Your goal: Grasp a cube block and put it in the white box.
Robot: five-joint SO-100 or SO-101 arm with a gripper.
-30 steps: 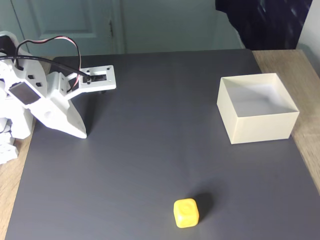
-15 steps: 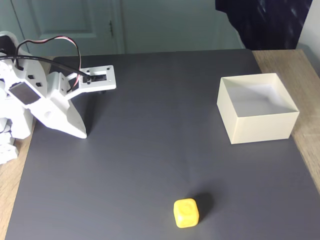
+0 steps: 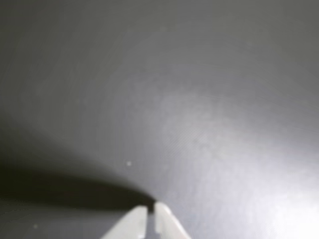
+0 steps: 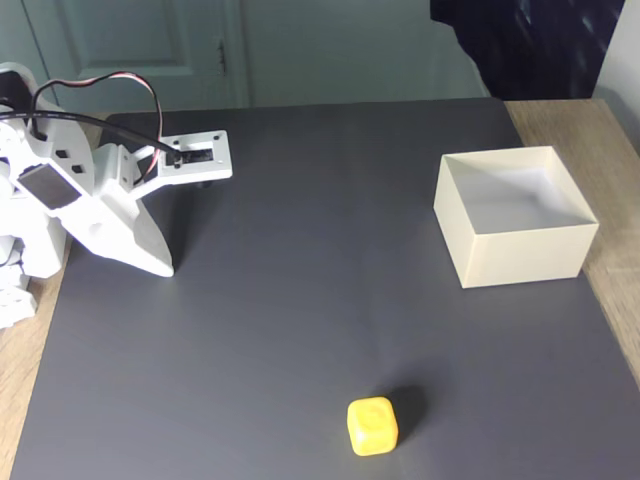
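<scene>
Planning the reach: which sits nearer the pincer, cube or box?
The yellow cube block, low on the mat; the white box sits farther right of the pincer.

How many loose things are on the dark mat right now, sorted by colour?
Yellow: 1, the cube block near the mat's front edge in the fixed view.
Cream-white: 1, the white box at the right, open-topped with nothing seen inside.
Total: 2.
</scene>
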